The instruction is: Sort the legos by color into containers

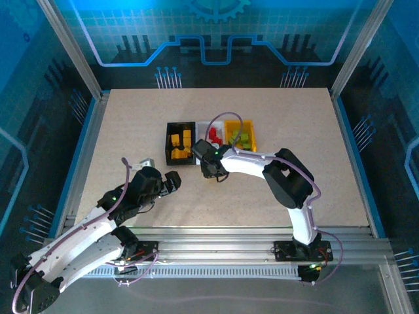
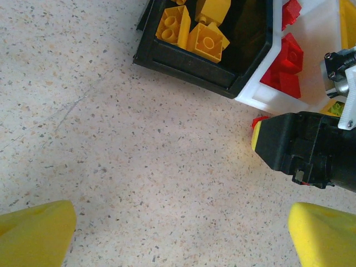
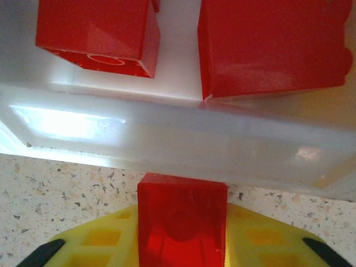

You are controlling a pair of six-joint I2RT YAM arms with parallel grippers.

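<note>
Reaching leftward low over the speckled beige counter, the right arm is bent sharply at the elbow. Right end effector grips a small red plastic brick just outside the near wall of the white rectangular plastic bin, which holds loose red bricks. Left arm bent sharply at the elbow; left end effector spread open over the counter, near the black plastic bin of yellow bricks.

arms: white links, black joints | cables: pale purple, running along each arm | left gripper: yellow fingers | bases: black | joint lights: small, green
</note>
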